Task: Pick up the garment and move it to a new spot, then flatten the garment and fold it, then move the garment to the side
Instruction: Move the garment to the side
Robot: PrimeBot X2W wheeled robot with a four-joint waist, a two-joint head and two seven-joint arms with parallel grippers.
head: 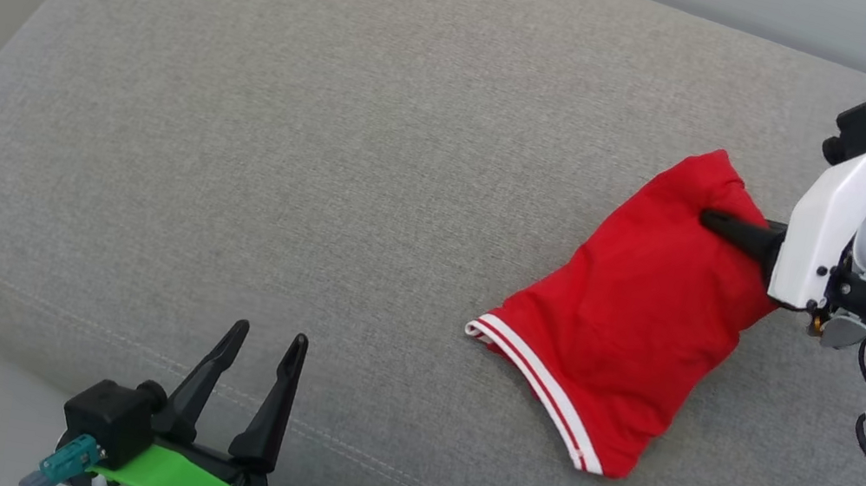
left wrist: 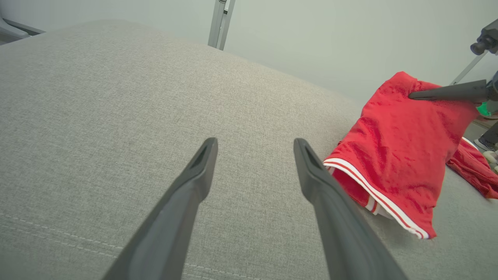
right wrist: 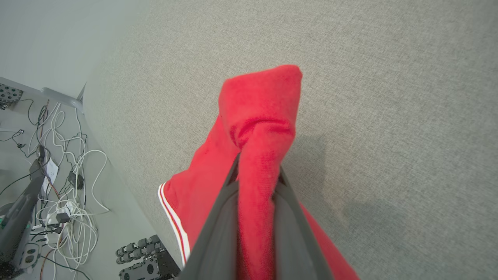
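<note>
Right gripper (right wrist: 257, 171) is pinching the garment (head: 631, 320) by a bunched corner, already lifting it; left gripper (head: 270, 332) is hovering, fingers wide.

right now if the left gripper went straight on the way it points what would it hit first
Most likely the bare cushion: the left gripper is open and aimed at grey fabric. The garment lies off to its right, out of that line, though depth is hard to judge.
</note>
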